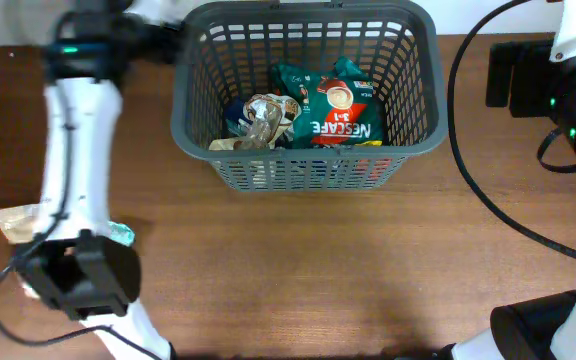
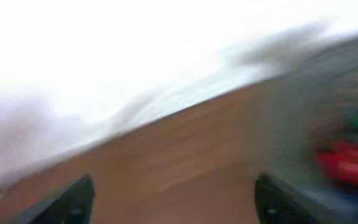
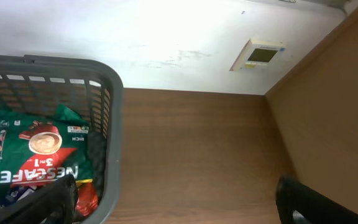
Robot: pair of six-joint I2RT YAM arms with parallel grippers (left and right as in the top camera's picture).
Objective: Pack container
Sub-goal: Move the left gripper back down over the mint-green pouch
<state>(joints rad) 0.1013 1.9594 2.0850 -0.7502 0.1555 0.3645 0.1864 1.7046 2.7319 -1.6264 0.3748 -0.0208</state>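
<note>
The dark grey lattice basket (image 1: 303, 160) stands at the back middle of the wooden table. Inside lie a green Nescafe packet (image 1: 336, 110) and a clear brownish packet (image 1: 260, 118). The basket's rim (image 3: 114, 149) and the Nescafe packet (image 3: 36, 155) also show at the left of the right wrist view. My left gripper (image 2: 173, 196) is open and empty over bare wood; its view is motion-blurred, with the basket (image 2: 347, 149) at the right. In the overhead view its dark end (image 1: 158, 38) is by the basket's far left corner. My right gripper (image 3: 176, 193) is open and empty, right of the basket.
A tan packet (image 1: 18, 220) and a teal packet (image 1: 120, 233) lie on the table at the left, partly under the left arm. A wooden side panel (image 3: 328, 112) stands at the right. A white wall (image 3: 166, 37) is behind the table. Black cables (image 1: 488, 200) trail at the right.
</note>
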